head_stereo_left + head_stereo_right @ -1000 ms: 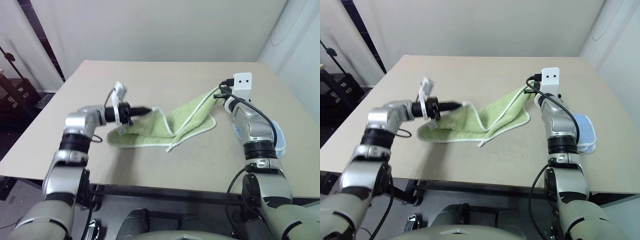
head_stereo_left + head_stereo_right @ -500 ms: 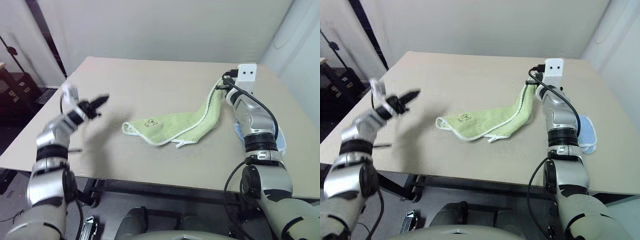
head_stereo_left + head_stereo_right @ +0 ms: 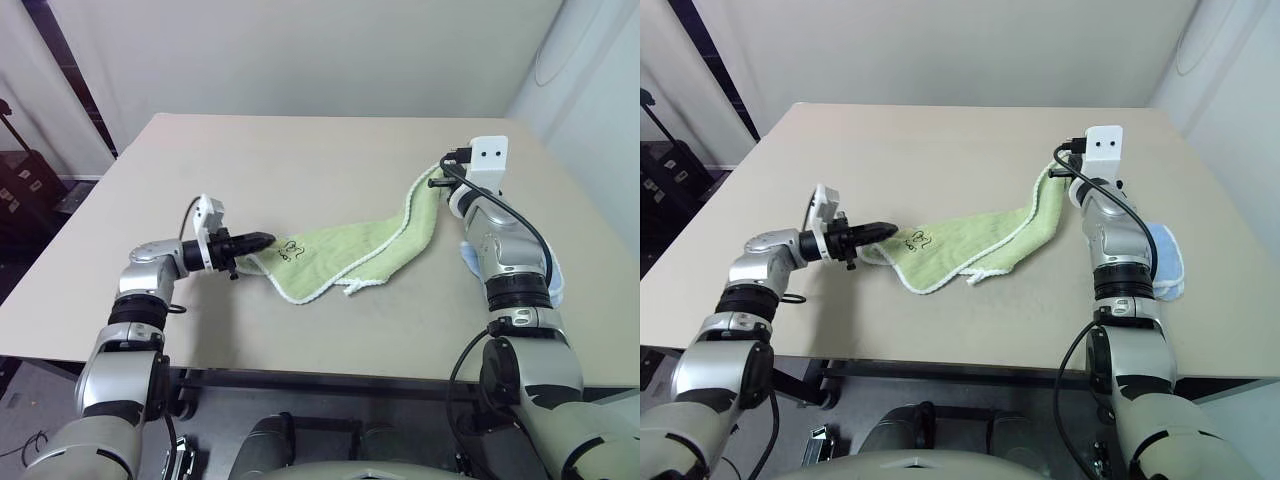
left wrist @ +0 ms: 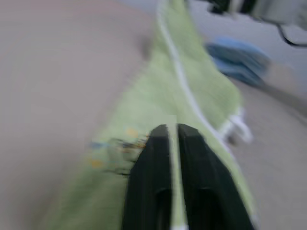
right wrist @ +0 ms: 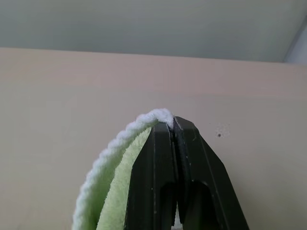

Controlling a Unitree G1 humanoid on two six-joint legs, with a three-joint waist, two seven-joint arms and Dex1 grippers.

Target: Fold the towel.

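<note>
The light green towel [image 3: 345,248] with white edging lies stretched across the table [image 3: 300,160], its dark doodle [image 3: 289,250] facing up near the left corner. My left gripper [image 3: 262,240] lies level just above the table, and its tips reach that left corner. In the left wrist view its fingers [image 4: 153,158] stand a narrow slit apart over the green cloth [image 4: 192,81]. My right gripper [image 5: 171,123] is shut on the towel's far right corner and holds it lifted off the table, below the white camera box [image 3: 488,160].
A smaller light blue towel [image 3: 1167,262] lies on the table right of my right arm. The table's front edge [image 3: 300,370] runs just below the towel. Dark equipment [image 3: 20,185] stands on the floor to the left.
A second ago my left gripper held the towel's left corner raised. It let go and swung out left, then came back low to the corner. The towel now lies flatter.
</note>
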